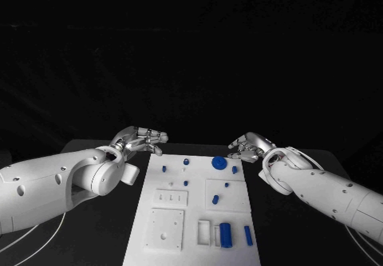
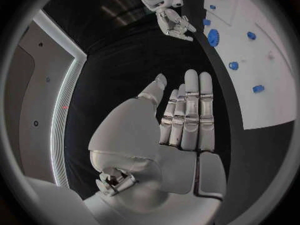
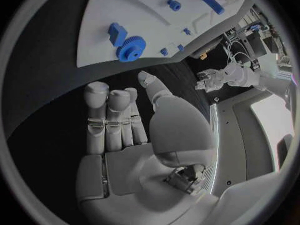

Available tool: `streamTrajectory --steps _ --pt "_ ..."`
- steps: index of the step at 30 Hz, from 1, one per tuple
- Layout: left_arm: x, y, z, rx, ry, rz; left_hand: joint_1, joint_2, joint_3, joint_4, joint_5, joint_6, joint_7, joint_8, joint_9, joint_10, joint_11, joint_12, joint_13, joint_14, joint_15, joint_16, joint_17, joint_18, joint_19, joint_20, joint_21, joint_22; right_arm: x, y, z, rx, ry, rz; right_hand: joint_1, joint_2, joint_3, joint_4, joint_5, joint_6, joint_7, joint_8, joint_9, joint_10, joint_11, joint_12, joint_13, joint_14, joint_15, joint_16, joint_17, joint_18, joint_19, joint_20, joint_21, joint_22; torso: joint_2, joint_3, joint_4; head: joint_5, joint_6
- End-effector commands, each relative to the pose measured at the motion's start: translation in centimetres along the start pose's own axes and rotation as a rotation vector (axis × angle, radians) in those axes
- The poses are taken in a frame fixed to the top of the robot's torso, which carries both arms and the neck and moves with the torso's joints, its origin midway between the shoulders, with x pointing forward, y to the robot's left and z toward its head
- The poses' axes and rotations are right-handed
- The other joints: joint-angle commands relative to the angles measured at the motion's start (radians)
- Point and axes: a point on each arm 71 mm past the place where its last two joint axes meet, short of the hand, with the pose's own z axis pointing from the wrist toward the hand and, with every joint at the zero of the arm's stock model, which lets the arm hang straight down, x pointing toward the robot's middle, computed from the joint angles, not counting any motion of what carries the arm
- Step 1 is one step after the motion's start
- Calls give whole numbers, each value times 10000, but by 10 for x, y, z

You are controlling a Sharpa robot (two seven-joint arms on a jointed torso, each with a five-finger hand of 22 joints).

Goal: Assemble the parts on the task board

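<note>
At the near end of the task board [image 1: 160, 252] a blue cylinder [image 1: 226, 235] and a slim blue bar [image 1: 248, 235] are seen lying. A blue gear [image 1: 218, 162] is set near its far edge. Beside the far corners, the left hand [image 1: 141, 139] and right hand [image 1: 246, 149] are held over the table [image 1: 96, 233], fingers extended and unclenched, nothing grasped or touched.
</note>
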Motion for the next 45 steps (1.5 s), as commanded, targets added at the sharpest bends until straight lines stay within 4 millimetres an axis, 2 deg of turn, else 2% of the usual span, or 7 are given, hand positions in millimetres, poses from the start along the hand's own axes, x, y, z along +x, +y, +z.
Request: streamTrajectory --steps 1,5,14,19,26,37,45 --pt "4 -1 1 74 229 -17 -54 23 -40 -21 66 -61 -28 57 11 -48 3 7 14 -15 29 -42 0 190 -76 -3 39 -11 9 3 4 526 763 -809 -8 22 -16 -18 -112 -101 22 18 -16 114 -2 81 95 34 -19 103 136 -78 572 -43 152 810 6 -3 21 13 -24" --pt "6 -2 1 69 273 -26 -54 23 -40 -21 66 -61 -28 57 11 -48 3 7 14 -15 29 -42 0 190 -76 -3 39 -11 16 9 8 607 858 -1156 -5 -49 -87 25 -183 -214 41 24 -15 114 13 93 133 32 -4 144 214 -85 565 -31 229 816 20 0 50 11 -33" --pt "9 -2 2 72 345 -33 -54 21 -48 -5 64 -53 -31 55 9 -51 3 10 16 -20 32 -47 -4 189 -87 0 59 -43 25 20 14 663 773 -1731 155 -163 -493 198 -385 -508 92 30 -8 175 64 258 297 64 35 404 618 -91 571 1 631 889 65 -48 141 -47 -34" --pt "9 -2 2 74 363 -31 -54 21 -48 -5 64 -53 -31 55 9 -51 3 10 16 -20 32 -47 -4 189 -87 0 59 -43 26 21 15 708 682 -1885 348 -269 -637 388 -459 -915 171 35 -63 138 118 216 256 60 76 403 708 -36 552 50 681 886 60 -32 101 -16 3" --pt "11 -2 2 80 400 -30 -54 21 -48 -5 64 -53 -31 55 9 -51 3 10 16 -20 32 -47 -4 189 -87 0 59 -43 29 23 16 718 696 -2003 466 -326 -648 555 -509 -936 174 25 -59 127 120 212 232 67 80 392 752 -27 551 59 730 891 58 -30 122 6 -46" --pt "10 -2 2 72 382 -21 -54 21 -48 -5 64 -53 -31 55 9 -51 3 10 16 -20 32 -47 -4 189 -87 0 59 -43 30 25 15 592 810 -2016 428 -264 -668 525 -495 -702 134 18 -54 172 98 346 329 84 63 498 897 -56 559 45 901 929 55 -16 68 86 -109" --pt "10 -2 2 65 376 -10 -54 21 -48 -5 64 -53 -31 55 9 -51 3 10 16 -20 32 -47 -4 189 -87 0 59 -43 31 28 15 545 915 -1910 298 -166 -629 393 -478 -272 49 17 8 250 47 595 546 92 29 570 1026 -96 553 10 1056 953 52 -21 103 64 -125"
